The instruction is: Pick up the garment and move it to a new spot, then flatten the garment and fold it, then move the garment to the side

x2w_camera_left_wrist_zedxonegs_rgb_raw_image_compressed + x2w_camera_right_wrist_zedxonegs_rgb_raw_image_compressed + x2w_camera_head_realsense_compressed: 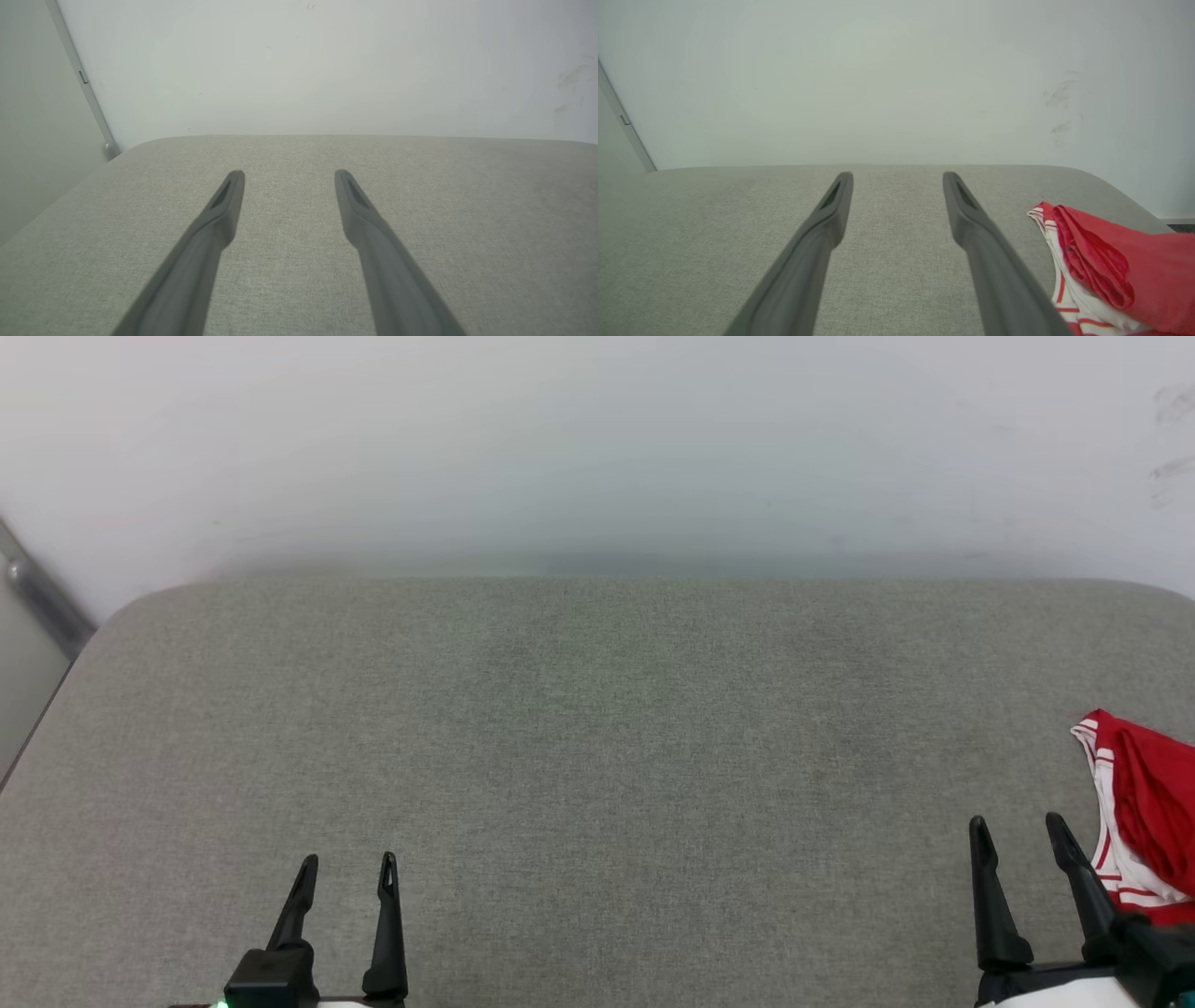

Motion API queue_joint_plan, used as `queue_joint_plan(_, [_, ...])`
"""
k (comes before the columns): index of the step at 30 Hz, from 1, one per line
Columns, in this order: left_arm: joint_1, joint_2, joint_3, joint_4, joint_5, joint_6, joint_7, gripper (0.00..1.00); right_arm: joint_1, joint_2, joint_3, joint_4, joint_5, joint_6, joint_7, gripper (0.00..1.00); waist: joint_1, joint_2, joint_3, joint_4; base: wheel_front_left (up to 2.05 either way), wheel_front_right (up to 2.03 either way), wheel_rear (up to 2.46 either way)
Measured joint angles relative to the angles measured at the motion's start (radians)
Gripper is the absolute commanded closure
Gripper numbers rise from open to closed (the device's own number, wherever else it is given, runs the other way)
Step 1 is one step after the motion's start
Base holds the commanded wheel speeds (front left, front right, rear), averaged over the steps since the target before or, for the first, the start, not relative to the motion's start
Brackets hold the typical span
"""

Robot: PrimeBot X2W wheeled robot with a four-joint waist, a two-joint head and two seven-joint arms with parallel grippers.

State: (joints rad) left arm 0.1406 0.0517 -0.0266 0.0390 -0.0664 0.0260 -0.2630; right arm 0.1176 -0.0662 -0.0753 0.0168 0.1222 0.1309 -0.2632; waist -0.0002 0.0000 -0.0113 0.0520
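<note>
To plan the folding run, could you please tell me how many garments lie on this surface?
1: a crumpled red jersey with white, red-striped trim, at the right edge of the grey fabric surface, beside the right pincer. It runs out of frame, so more may be hidden.

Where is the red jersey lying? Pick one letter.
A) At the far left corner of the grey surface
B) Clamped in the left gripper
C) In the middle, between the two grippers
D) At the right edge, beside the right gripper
D: the garment lies bunched at the right edge of the grey padded surface, just to the right of the open, empty right gripper.
</note>
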Motion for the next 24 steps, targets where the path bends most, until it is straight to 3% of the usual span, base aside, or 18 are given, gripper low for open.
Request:
queue_joint_plan(14, [0.015, -0.001, -0.001, 0.011, -0.016, -0.010, 0.000, 0.00, 0.049, 0.012, -0.007, -0.015, 0.002, 0.000, 0.000, 0.00, 0.0001, 0.0000, -0.019, -0.004, 0.00, 0.00, 0.00])
queue_joint_plan(15, [0.015, -0.001, -0.001, 0.011, -0.016, -0.010, 0.000, 1.00, 0.049, 0.013, -0.006, -0.015, 0.002, 0.000, 0.000, 1.00, 0.0002, 0.0000, -0.019, -0.004, 0.00, 0.00, 0.00])
queue_joint_plan(19, [0.024, -0.001, -0.002, 0.048, -0.021, -0.010, 0.004, 1.00, 0.051, 0.013, -0.004, 0.021, 0.004, 0.000, 0.003, 1.00, 0.0002, 0.0000, -0.019, -0.004, 0.00, 0.00, 0.00])
queue_joint_plan(24, [0.022, -0.001, 0.002, 0.061, -0.120, -0.018, 0.025, 1.00, 0.049, 0.013, -0.002, 0.035, 0.101, 0.000, 0.024, 1.00, 0.0003, 0.0000, -0.018, -0.006, 0.00, 0.00, 0.00])
